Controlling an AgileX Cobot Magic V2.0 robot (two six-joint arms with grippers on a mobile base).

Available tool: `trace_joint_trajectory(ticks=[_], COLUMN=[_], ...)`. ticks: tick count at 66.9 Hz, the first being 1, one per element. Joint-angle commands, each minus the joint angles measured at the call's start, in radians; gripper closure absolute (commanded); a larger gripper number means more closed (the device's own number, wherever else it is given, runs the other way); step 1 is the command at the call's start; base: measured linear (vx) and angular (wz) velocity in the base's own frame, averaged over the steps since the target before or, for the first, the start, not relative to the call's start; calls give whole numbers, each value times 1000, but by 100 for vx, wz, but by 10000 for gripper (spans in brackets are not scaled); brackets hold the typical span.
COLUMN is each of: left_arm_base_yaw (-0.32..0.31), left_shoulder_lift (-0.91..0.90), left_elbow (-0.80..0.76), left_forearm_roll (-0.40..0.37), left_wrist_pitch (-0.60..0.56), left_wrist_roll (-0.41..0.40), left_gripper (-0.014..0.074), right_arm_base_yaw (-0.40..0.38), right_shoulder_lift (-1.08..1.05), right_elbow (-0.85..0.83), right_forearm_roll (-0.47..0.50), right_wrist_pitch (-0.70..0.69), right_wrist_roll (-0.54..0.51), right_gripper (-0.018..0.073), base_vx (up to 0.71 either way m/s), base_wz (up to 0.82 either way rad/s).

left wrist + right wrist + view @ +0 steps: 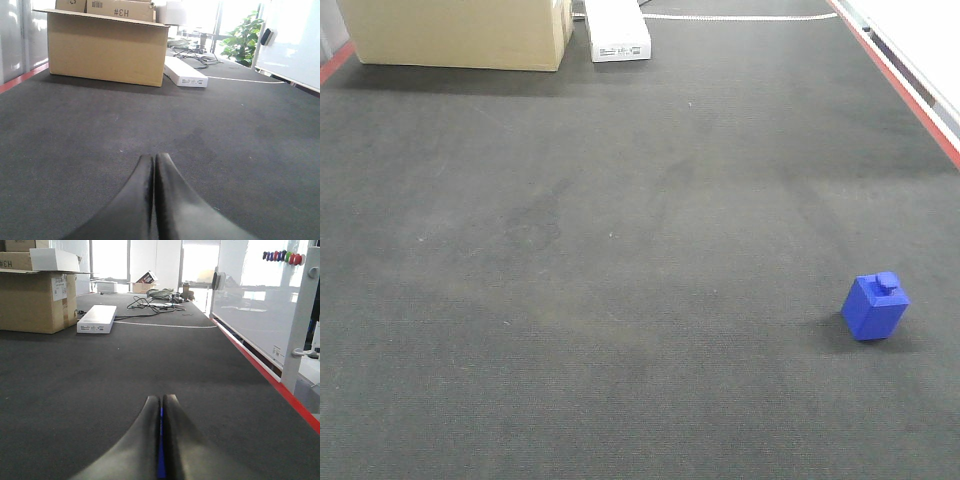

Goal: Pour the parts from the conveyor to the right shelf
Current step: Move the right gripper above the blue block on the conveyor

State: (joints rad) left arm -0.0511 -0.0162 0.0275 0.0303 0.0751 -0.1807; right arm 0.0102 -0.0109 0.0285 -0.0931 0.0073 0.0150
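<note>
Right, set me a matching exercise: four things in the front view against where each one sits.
Things:
1. blue part
2. cardboard box
3. white flat box
4. red frame edge

Places:
a. far end, near the middle
b. near right of the belt
c. far left corner
d. along the right side

Pairs: 1-b, 2-c, 3-a, 4-d.

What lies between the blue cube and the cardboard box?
Nothing; in the front view only bare black belt separates blue cube and cardboard box.

We log the conveyor (620, 250) carrying one blue part (875, 307) near its right edge, with a cardboard box (460, 30) and a white box (617, 30) at the far end.
</note>
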Motion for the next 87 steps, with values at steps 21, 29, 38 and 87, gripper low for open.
trace_joint_trajectory(ticks=[21,29,38,87], left_arm_base_yaw=[-5,-5,-5,-5], left_shoulder_lift=[-8,-8,-8,-8], left_elbow=[22,22,22,22], left_forearm_roll=[-9,-9,-9,-9], left_wrist_pitch=[-75,-75,-75,-75], left_wrist_roll=[-4,-4,-4,-4], left_gripper=[603,603,603,603], right_arm_base_yaw=[0,0,0,0], right_shoulder_lift=[-9,-9,-9,366], right_elbow=[17,17,17,-386], right_forearm_roll=[-7,-7,-7,-11], right_wrist_pitch=[-70,-70,-93,112], right_wrist_roll=[-4,-4,-5,-5], right_gripper=[568,568,568,568], base_vx=[0,0,0,0], base_wz=[0,0,0,0])
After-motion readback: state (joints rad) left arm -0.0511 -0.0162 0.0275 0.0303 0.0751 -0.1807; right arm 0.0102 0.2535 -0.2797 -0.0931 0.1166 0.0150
